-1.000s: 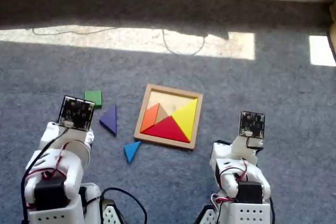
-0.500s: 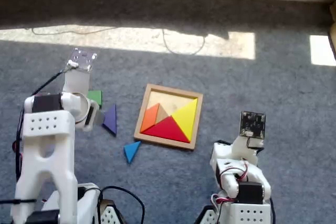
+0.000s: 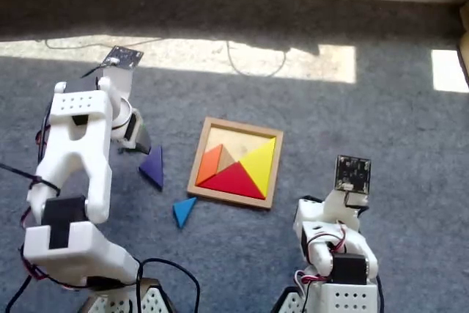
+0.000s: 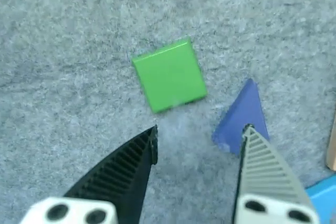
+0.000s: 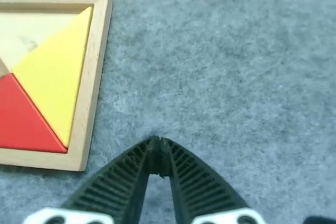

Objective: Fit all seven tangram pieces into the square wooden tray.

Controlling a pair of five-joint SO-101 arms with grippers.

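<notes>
Green square (image 4: 169, 75) lies flat on the carpet just ahead of my left fingers (image 4: 140, 157), which are spread wide. The purple triangle (image 4: 240, 115) sits at the tip of the pale finger.

Risk, my judgement: closing from here, that finger snags the triangle, or the thin square slips out.

The tray (image 3: 236, 163) lies just beyond the triangle.

My right fingers (image 5: 158, 150) are pressed together, near the tray.

Versus a second ago: the left arm has swung out over the square; the right arm is unchanged.
</notes>
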